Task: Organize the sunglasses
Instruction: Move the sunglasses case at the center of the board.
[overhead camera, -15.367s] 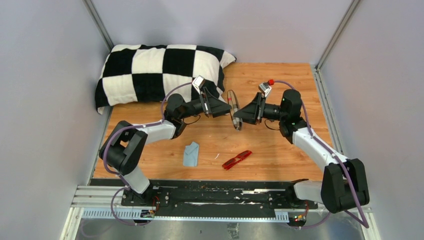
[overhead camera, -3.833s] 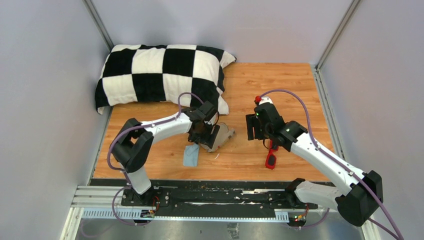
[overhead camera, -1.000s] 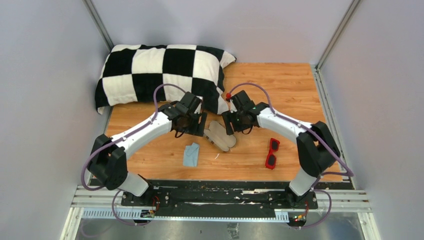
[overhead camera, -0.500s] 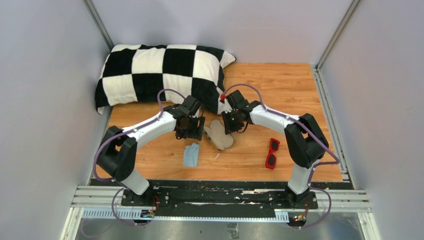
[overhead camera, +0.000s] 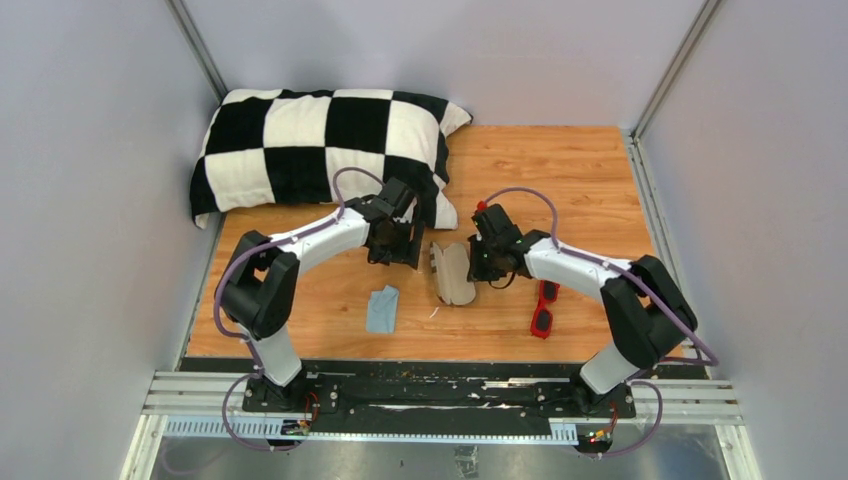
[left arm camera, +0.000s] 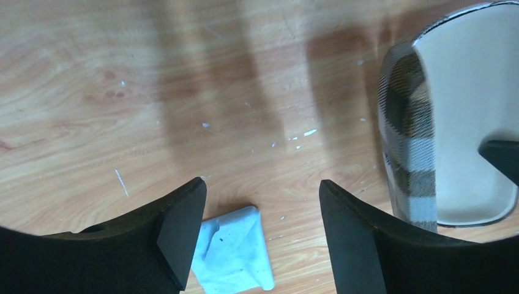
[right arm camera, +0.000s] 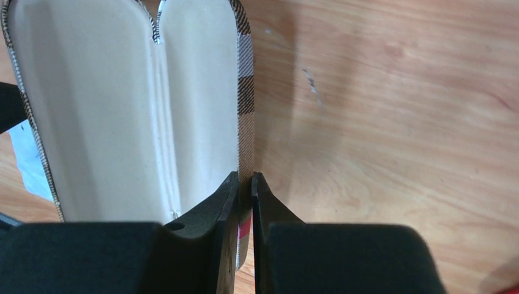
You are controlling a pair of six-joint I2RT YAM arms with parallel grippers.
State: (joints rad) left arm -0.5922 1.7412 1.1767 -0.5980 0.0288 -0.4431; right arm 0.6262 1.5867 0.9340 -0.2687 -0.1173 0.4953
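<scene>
Finding 1, the step in hand. The plaid case (overhead camera: 455, 272) lies open at the middle of the table (overhead camera: 560, 170), pale lining up and the halves spread apart but not both flat. I judge the step to be settling this case so it can receive the sunglasses (overhead camera: 544, 305). To do it well:
- grip the rim only;
- slide the case rather than lift it, so the halves do not fold shut;
- leave it lining-up, with its open face clear of both arms.

Finding 2, the task's thing. The sunglasses rest on the bare table toward its near right corner. They are apart from the case, beside my right forearm and not held.

Finding 3, the tools. My right gripper (right arm camera: 245, 184) is pressed nearly together, pinching the case's right-hand wall, with one finger inside on the lining and one outside on the plaid. My left gripper (left arm camera: 260, 202) is spread wide and holds nothing. It hangs over the table just left of the case and touches neither the case nor the blue cloth (left arm camera: 232, 257) below it.

Risk: a hard tug on one wall could tip or close the case.
</scene>
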